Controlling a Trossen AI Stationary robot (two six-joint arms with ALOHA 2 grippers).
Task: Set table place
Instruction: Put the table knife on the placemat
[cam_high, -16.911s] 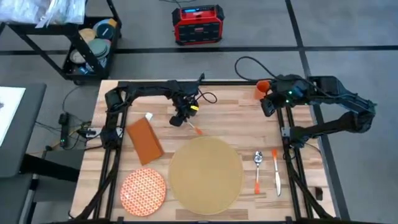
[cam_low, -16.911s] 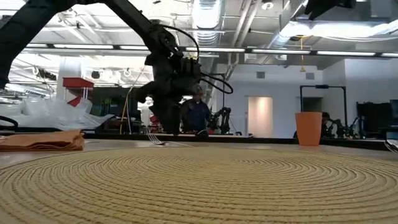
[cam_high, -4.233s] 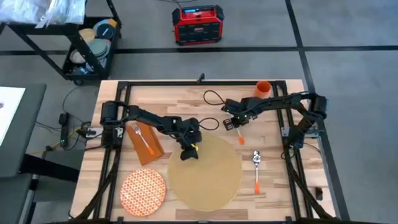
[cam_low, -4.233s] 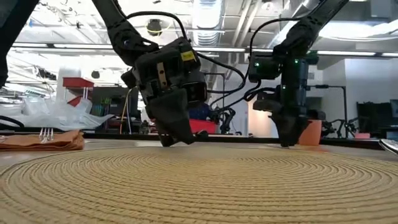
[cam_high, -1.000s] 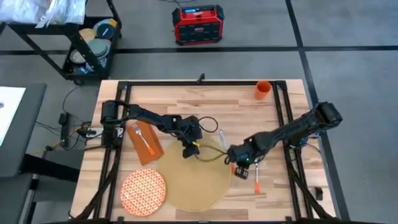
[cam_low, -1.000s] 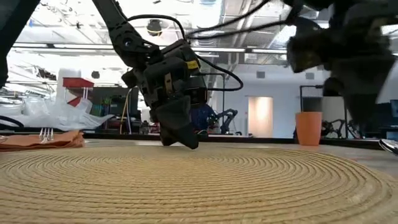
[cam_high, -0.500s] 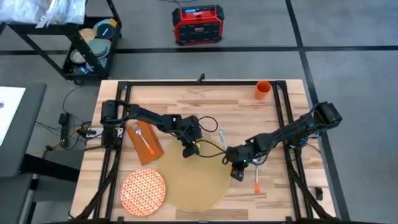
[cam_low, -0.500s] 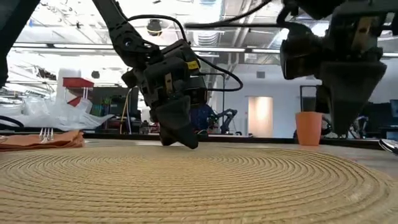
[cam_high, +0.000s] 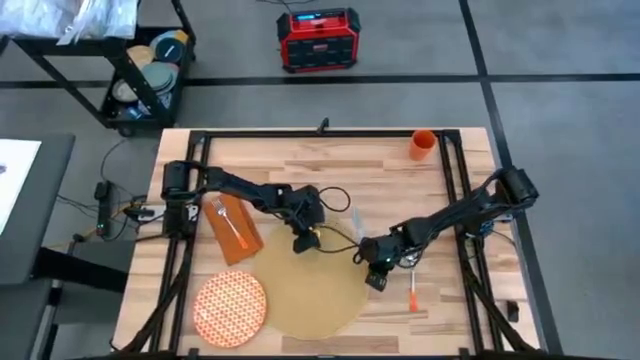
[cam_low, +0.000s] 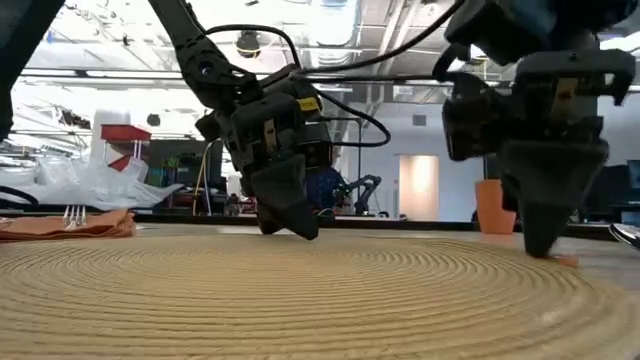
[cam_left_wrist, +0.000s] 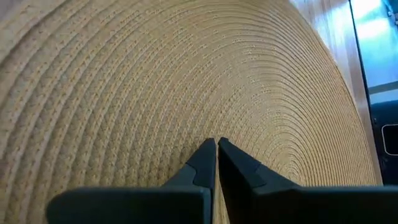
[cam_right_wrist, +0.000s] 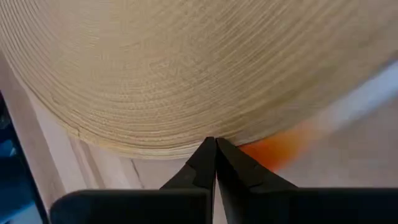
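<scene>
plate (cam_high: 230, 305): front-left on the tabletop (cam_high: 390, 175), just beside the mat's left edge, not yet on the mat.
napkin (cam_high: 233, 226): left of the mat, lying flat, with the fork (cam_high: 228, 222) on top.
mat (cam_high: 305, 290): front-centre of the tabletop, both arms at its rim.
left gripper (cam_high: 302, 242): arm reaches across from the left post, tip down on the mat's far edge. Jaws pressed together with nothing seen between them; the left wrist view shows the tips touching the weave.
left-side risk: tip looks pressed onto the weave; any sideways drag could pull the mat toward the napkin or plate, or buckle its edge.
right gripper (cam_high: 375, 277): arm stretched long and low from the right post, tip down at the mat's right rim. Jaws closed, nothing gripped as far as the right wrist view shows.
knife (cam_high: 355, 222): on the tabletop just beyond the mat, between the two grippers.
spoon (cam_high: 412, 290): orange handle lies just right of the right gripper. An orange blur sits right beside the closed tips in the right wrist view.
right-side risk: closed tips at the rim could shove the mat and knock the spoon askew, or ride up over the rim and slip.
cup (cam_high: 422, 145): far right corner, well apart from both arms.
</scene>
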